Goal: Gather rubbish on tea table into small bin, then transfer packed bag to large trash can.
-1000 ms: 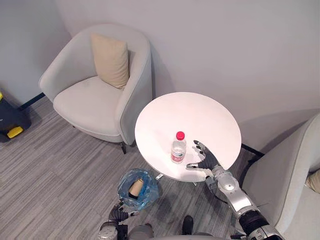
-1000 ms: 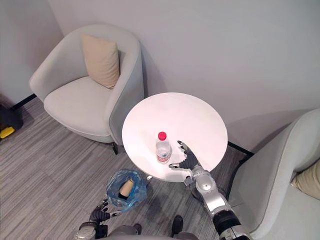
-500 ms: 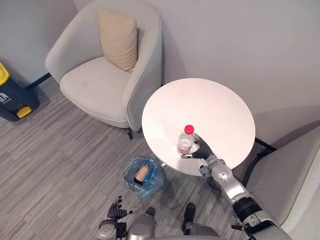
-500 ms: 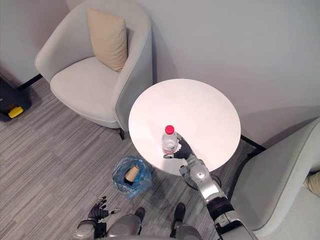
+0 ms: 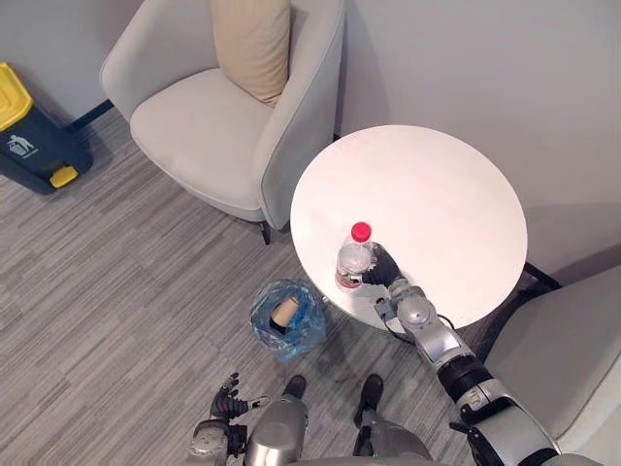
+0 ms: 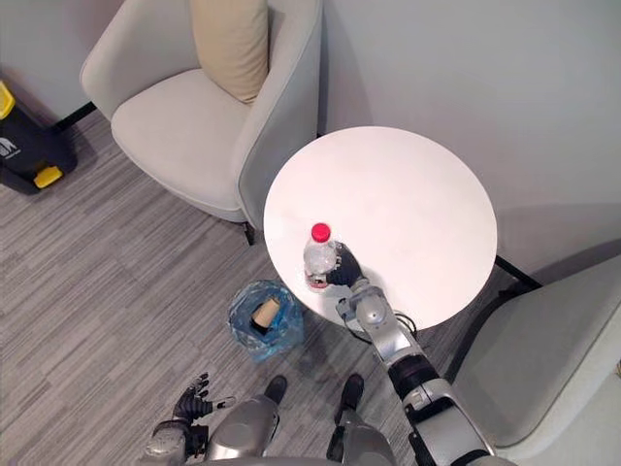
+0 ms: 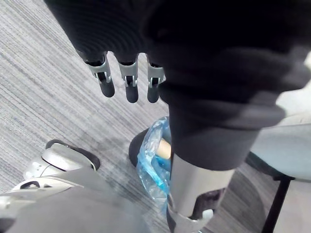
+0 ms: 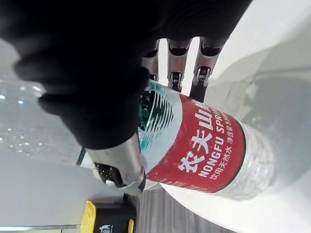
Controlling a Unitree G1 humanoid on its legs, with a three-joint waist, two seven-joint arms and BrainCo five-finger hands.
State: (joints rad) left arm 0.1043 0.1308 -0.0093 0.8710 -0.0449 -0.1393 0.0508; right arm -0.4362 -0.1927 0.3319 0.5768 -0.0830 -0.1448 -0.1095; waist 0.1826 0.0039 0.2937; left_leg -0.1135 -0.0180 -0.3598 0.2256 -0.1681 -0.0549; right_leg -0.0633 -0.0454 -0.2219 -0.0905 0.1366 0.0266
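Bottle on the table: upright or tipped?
Upright. The bottle stands base-down on the white table, red cap on top, right hand curled round it.

Lounge or waiting corner: a pale grey upholstered armchair [image 5: 199,131] with a beige cushion [image 5: 254,44] beside a round white counter [image 5: 437,184], grey plank floor [image 5: 116,291] beneath.

One bottle [image 5: 352,260], one table [image 5: 427,194], two armchairs [image 5: 194,136] [image 5: 568,349], one cushion [image 5: 254,41], two bins [image 5: 263,313] [image 5: 34,146]
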